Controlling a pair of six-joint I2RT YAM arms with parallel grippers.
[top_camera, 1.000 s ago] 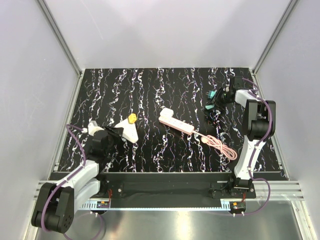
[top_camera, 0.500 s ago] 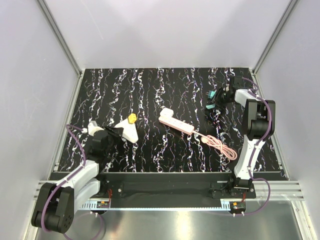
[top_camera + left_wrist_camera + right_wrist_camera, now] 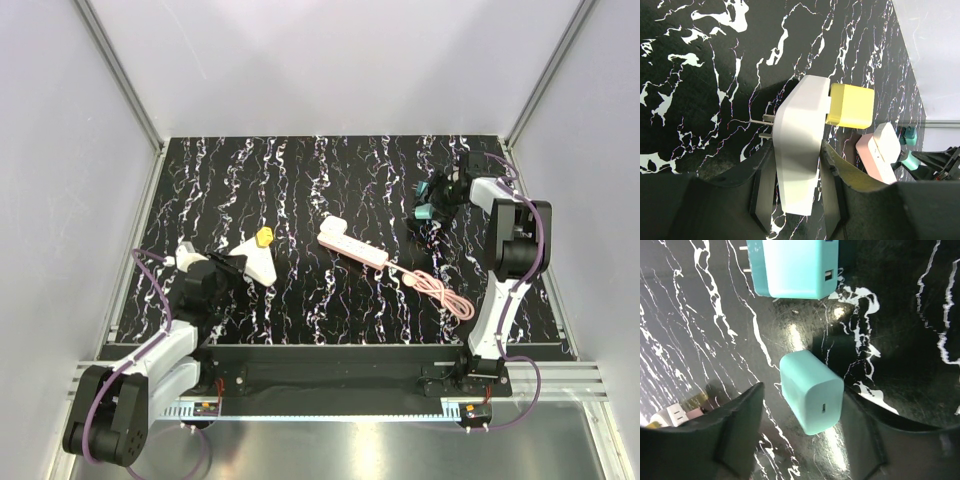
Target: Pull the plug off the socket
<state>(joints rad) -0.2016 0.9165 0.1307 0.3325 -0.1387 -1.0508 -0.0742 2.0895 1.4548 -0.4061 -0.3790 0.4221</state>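
On the left of the desk (image 3: 700, 75), the left hand (image 3: 797, 197) is clenched on the white socket (image 3: 797, 140), with the yellow plug (image 3: 850, 106) seated in it. A pink power strip (image 3: 352, 243) lies mid-desk. Far right, the right hand (image 3: 800, 440) is released, its fingers either side of a teal charger (image 3: 810, 395).

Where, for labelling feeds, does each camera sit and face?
Top external: above, behind the bases, looking down on the table; left arm and right arm show.
Left wrist: on the left arm, looking along its fingers at the socket and plug.
Right wrist: on the right arm, looking down between its fingers at two teal chargers.
Shared: top and left wrist both show socket, plug, pink power strip.
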